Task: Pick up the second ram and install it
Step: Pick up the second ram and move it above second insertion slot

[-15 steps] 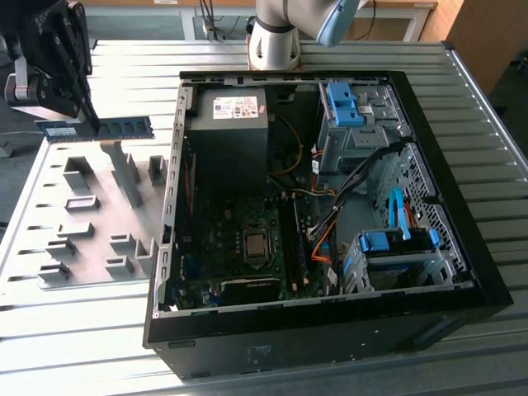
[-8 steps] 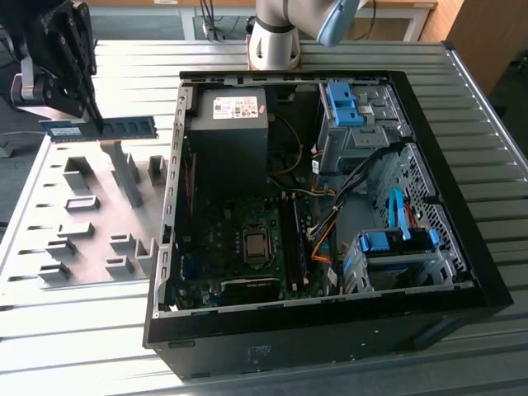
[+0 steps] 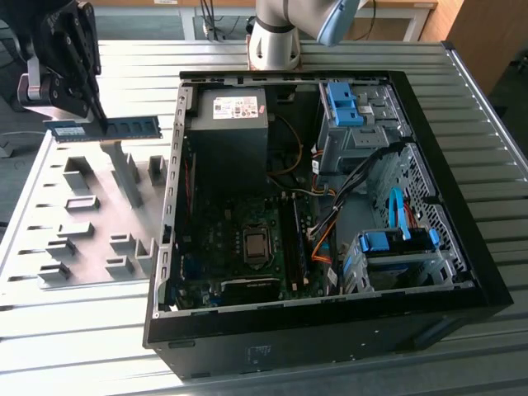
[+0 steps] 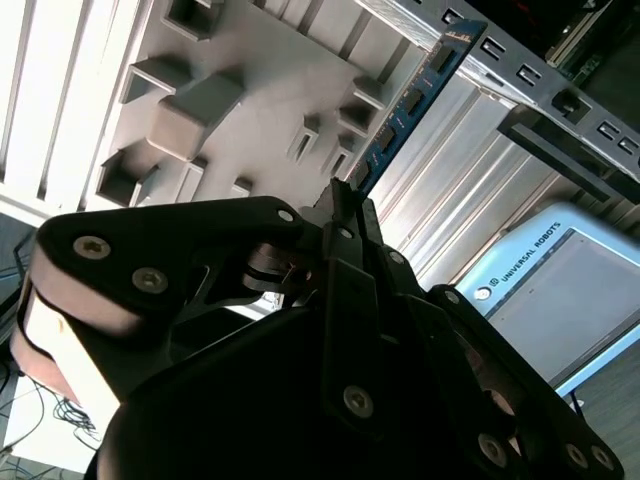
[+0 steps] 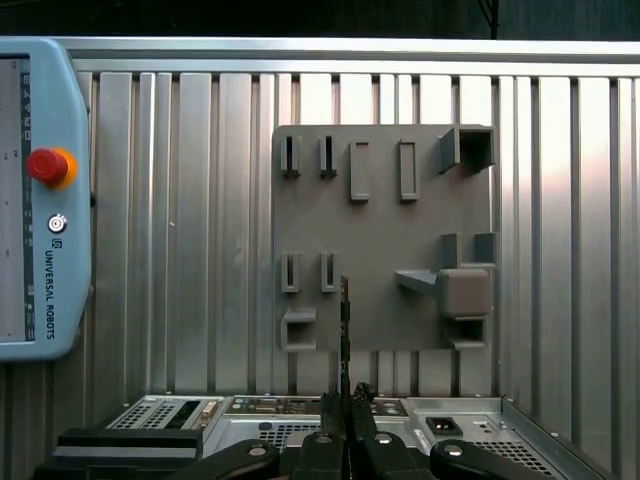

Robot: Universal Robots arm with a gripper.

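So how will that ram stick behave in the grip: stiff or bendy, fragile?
Probably stiff: the second ram juts straight out of the hand without sagging. Likely light, being so thin edge-on in the first wrist view. Its exposed chips suggest it is fragile under squeezing.

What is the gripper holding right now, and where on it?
The second ram, pinched across its flat faces by the gripper at roughly mid-length, along the upper edge. Both ends stick out free.
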